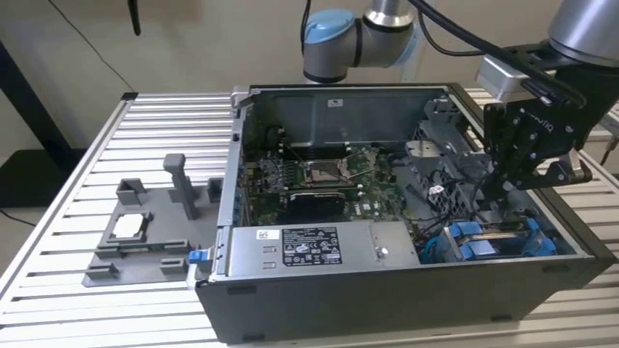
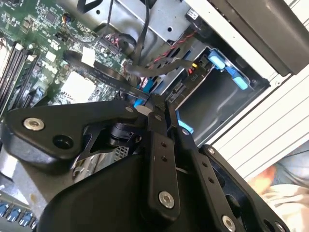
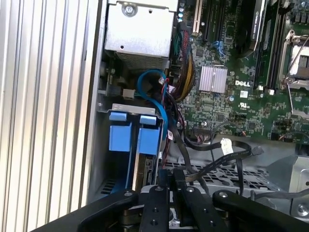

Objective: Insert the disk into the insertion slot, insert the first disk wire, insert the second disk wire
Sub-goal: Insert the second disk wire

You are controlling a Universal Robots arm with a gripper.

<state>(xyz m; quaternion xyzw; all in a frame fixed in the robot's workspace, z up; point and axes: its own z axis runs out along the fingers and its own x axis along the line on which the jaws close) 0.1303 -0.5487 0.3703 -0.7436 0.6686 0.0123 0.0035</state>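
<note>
Blue-bracketed disk (image 3: 143,169) seated in insertion slot (image 3: 102,154), just beside jaws; jaws pinched together.

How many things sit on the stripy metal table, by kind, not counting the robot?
Computer case: 1
Grey plastic tray: 1
Square chip lying in the tray: 1
Total: 3
</note>
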